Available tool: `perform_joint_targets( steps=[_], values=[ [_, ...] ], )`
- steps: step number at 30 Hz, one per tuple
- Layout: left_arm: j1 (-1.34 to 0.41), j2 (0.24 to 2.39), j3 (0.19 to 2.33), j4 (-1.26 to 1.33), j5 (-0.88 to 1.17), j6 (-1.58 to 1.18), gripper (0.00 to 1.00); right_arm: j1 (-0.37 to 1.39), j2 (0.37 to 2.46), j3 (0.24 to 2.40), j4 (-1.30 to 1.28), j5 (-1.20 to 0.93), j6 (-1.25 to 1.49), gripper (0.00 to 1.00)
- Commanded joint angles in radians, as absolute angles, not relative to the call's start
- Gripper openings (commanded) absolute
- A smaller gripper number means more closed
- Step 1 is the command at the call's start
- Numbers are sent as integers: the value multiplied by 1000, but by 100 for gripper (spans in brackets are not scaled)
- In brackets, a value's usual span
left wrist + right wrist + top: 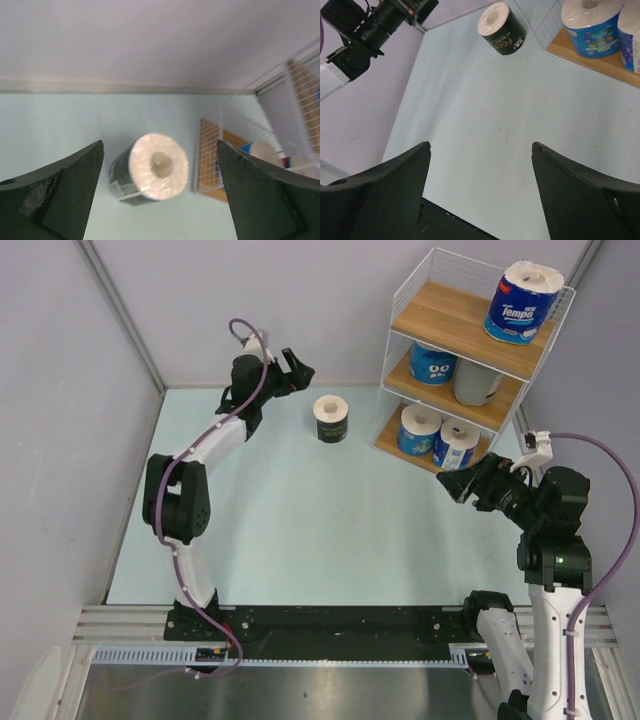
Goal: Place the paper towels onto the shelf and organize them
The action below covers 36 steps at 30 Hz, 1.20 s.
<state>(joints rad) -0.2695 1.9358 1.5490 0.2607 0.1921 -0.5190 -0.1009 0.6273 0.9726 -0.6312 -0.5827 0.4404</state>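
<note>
A black-wrapped paper towel roll [331, 418] stands on the table at the back, left of the shelf [450, 315]; it also shows in the left wrist view [150, 168] and right wrist view [501, 21]. My left gripper [298, 368] is open and empty, just left of and apart from the black roll. The shelf holds a blue roll [521, 302] on top, a blue roll [433, 362] and a grey roll [476, 383] in the middle, and two blue rolls [420, 430] [456, 444] at the bottom. My right gripper [453, 483] is open and empty, in front of the bottom tier.
Grey walls [300, 300] close the table at the back and left. The light table surface [300, 520] lies between the arms. A black rail [330, 625] runs along the near edge.
</note>
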Motion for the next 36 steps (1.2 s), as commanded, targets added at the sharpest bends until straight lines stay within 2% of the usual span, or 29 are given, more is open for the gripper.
perform_joint_targets(
  steps=[1, 28, 31, 36],
  values=[
    [-284, 1986, 1585, 114, 118, -437, 100, -95, 626, 969, -595, -592, 457, 86],
    [-362, 2226, 1775, 8, 49, -336, 100, -97, 632, 877, -549, -594, 471, 86],
    [-368, 2250, 1801, -28, 44, -325, 98, -95, 630, 871, -548, -594, 469, 86],
    [-379, 2273, 1830, -63, 34, -287, 87, -97, 630, 865, -551, -592, 469, 86]
  ],
)
